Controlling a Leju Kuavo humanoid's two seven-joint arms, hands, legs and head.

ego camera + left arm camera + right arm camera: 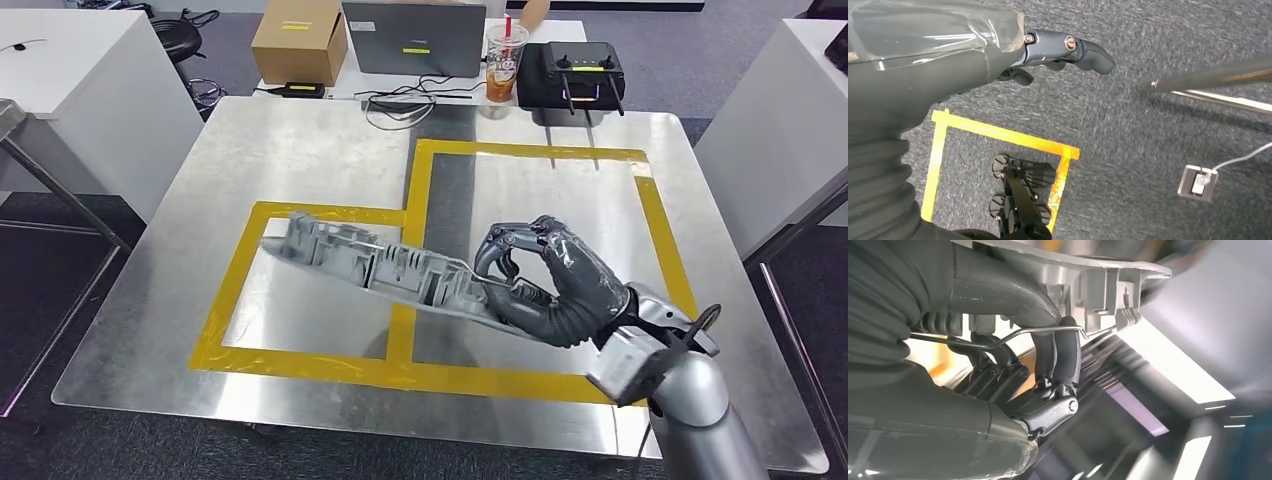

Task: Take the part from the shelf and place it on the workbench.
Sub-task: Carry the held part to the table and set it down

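My right hand (555, 280) is dark grey with jointed fingers, a ribbed grey cuff at the wrist, clear film taped over its back, and a silver forearm behind. My left hand (948, 65) wears the same film, with small bright screws at its finger (1083, 52) hinges.

At the far edge, beyond the metal surface, a brown cardboard box (300, 40) stands on the left, with a small black device (290, 89) lying just in front of it. Right of the box is a grey laptop (413, 37), and near it black cables (410, 103) loop. Further right stands a clear plastic cup (503, 63) of brown drink with a straw, and beside it a black remote controller (583, 72) with two antennas. A white cabinet (75, 95) stands at the far left.

On the grey carpet (1148, 165), yellow tape (998, 134) outlines a rectangle, and a small floor socket (1199, 183) with a white cable sits to one side.
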